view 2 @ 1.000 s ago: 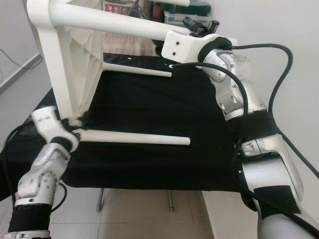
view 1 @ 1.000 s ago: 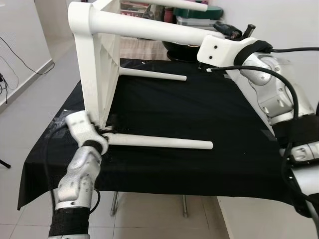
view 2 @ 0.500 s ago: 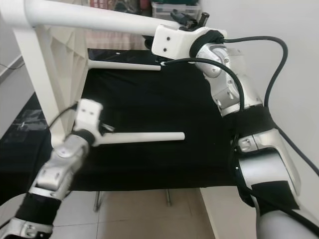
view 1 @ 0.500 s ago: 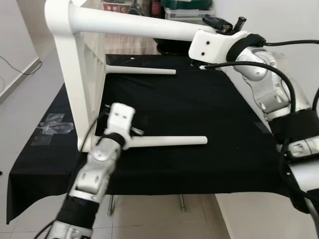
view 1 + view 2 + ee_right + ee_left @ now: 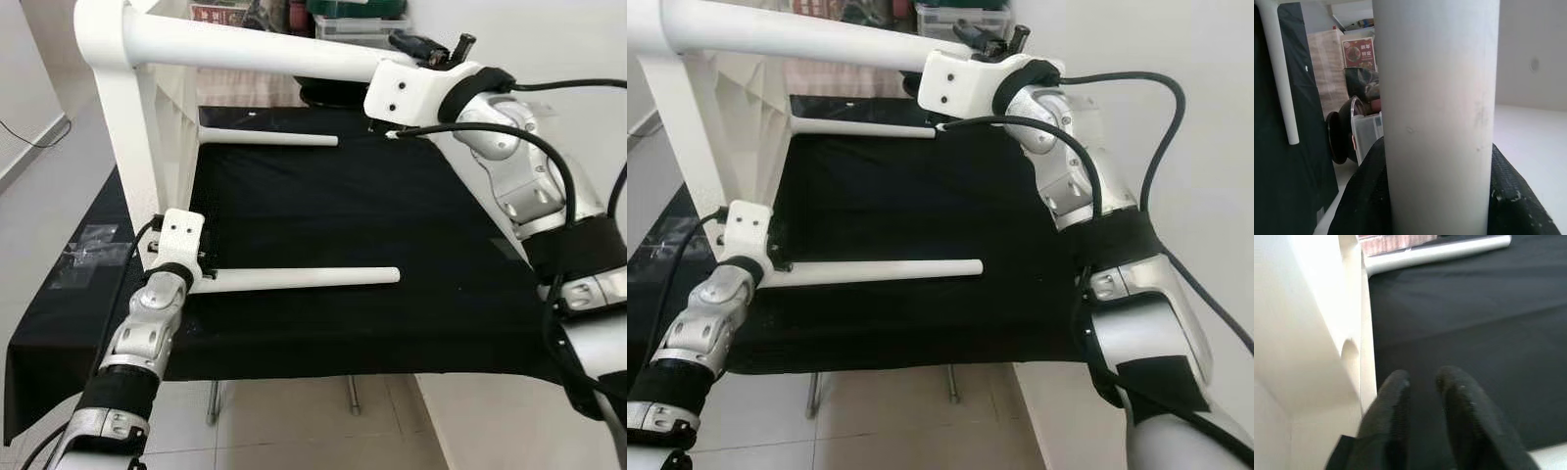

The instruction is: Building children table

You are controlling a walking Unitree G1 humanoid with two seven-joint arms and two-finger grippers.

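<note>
The white children table lies on its side on the black cloth, its top upright at the left and its legs pointing right. My right gripper is shut on the end of the upper near leg and holds it high. The lower near leg lies along the cloth, and a far leg sits behind it. My left gripper is at the lower corner of the table top, beside that leg's base. Its fingers are partly open with nothing between them.
The black-clothed work table ends close in front of me, with tiled floor below. A dark bowl and plastic boxes stand at the back. A white wall runs along the right. Tape marks the cloth's left side.
My left gripper, over the lower leg half a second ago, has swung back left to the table top's corner. The right gripper has kept its hold on the upper leg. The camera shifted.
</note>
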